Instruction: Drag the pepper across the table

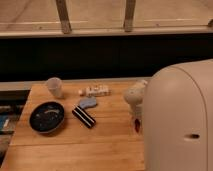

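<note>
The small red-orange pepper (pixel 137 125) is at the right part of the light wooden table (pixel 75 147), close to the big white arm shell. My gripper (pixel 136 119) comes down from its white wrist (pixel 134 95) right onto the pepper and appears shut on it, holding it just above the table. The arm shell hides the pepper's right side and the table beyond it.
A black-and-white striped block (pixel 84 116) lies at mid table with a blue-grey object (pixel 88 102) behind it. A dark bowl (pixel 46 116) is at the left, a pale cup (pixel 54 86) at the back left, and small white items (pixel 95 91) at the back edge. The arm shell (pixel 180 120) fills the right.
</note>
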